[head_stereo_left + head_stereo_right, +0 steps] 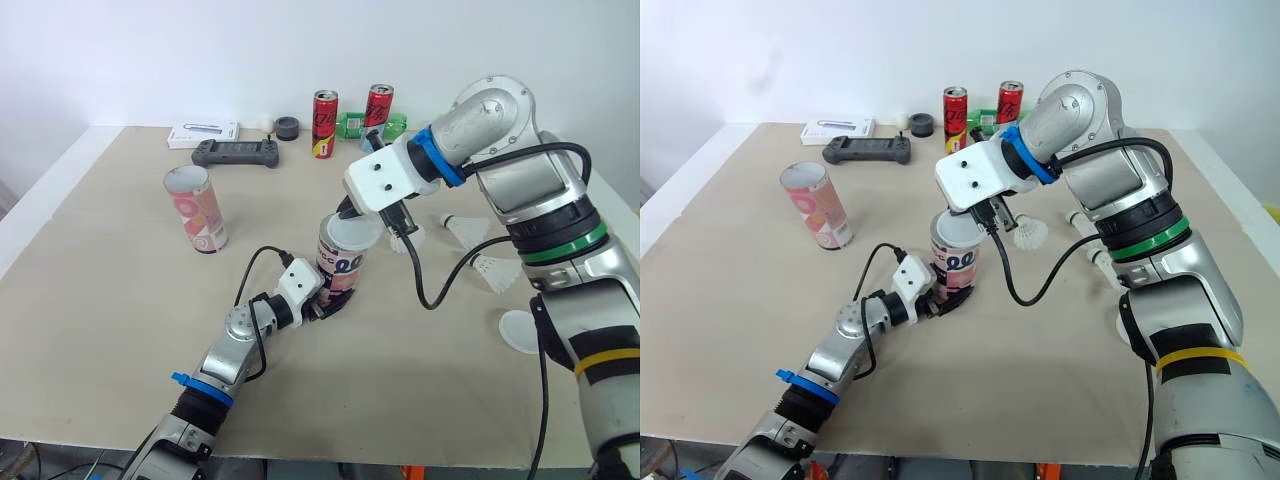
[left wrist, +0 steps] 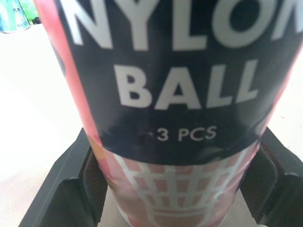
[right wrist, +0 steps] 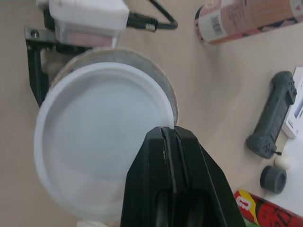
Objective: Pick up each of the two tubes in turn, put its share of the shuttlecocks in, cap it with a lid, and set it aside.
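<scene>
A pink and black shuttlecock tube (image 1: 340, 265) stands upright at the table's middle. My left gripper (image 1: 325, 300) is shut on its lower part, one finger (image 2: 71, 189) on each side of the label. Tilted over the tube's open mouth is a white lid (image 3: 102, 142), which my right gripper (image 3: 170, 137) holds by the rim, shut on it. A second pink tube (image 1: 196, 208) stands open and upright at the left. Loose white shuttlecocks (image 1: 495, 270) lie beneath my right arm, one (image 1: 408, 238) close behind the held tube. Another white lid (image 1: 520, 330) lies flat near the right edge.
Along the back are two red cans (image 1: 325, 124), a green bottle on its side, a grey game controller (image 1: 236, 152), a white box (image 1: 203, 134), a small ball (image 1: 266, 123) and a dark round cap (image 1: 288, 127). My right arm's cable (image 1: 430, 290) hangs over the table.
</scene>
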Available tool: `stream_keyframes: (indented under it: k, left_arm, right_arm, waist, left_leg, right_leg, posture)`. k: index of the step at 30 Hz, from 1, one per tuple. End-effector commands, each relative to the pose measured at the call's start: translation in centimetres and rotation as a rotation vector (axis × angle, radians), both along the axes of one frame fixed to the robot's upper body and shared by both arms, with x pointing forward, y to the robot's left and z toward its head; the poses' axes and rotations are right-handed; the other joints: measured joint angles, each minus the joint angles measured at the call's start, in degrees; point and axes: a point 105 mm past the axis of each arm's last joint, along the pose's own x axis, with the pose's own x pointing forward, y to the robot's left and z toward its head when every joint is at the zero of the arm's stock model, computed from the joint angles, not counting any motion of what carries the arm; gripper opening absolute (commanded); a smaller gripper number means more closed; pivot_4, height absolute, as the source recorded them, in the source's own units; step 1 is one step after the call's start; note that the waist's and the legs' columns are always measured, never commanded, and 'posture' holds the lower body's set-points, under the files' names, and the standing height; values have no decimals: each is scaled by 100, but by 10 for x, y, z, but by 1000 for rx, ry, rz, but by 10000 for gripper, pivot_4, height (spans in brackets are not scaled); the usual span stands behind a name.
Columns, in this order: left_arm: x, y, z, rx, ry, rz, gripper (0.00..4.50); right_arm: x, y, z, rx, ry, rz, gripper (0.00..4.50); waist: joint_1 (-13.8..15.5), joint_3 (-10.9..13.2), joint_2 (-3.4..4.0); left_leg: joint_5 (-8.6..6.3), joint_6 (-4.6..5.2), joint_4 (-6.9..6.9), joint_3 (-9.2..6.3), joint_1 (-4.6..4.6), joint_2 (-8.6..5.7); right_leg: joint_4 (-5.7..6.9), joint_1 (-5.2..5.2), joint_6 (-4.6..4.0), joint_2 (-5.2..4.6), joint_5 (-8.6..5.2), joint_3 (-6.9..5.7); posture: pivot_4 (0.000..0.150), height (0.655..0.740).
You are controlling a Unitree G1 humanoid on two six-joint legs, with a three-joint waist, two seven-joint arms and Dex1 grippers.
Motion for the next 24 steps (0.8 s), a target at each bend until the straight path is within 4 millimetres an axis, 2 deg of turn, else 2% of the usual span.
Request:
stream_keyframes:
  k: [1, 15, 24]
  left_arm:
    - [-5, 7, -35, 100, 105, 24, 31790]
    - [-6, 7, -36, 102, 108, 19, 31790]
    - [-7, 6, -36, 102, 112, 20, 31790]
  right_arm:
    - [-13, 8, 21, 58, -22, 51, 516]
    - [-4, 8, 27, 77, -37, 21, 516]
    - [-1, 6, 22, 56, -22, 11, 516]
  waist:
    - [0, 0, 0]
    - [0, 1, -2]
    - [1, 2, -3]
  left_leg:
    - [0, 0, 0, 0, 0, 0]
    - [0, 0, -3, 0, -2, 0]
    - [-1, 0, -11, 0, -3, 0]
  right_leg:
    - [0, 0, 0, 0, 0, 0]
    - [0, -3, -4, 0, -3, -1]
    - [0, -6, -10, 0, -8, -1]
  posture:
    - [1500, 7400]
    - [1500, 7400]
    - [1500, 7400]
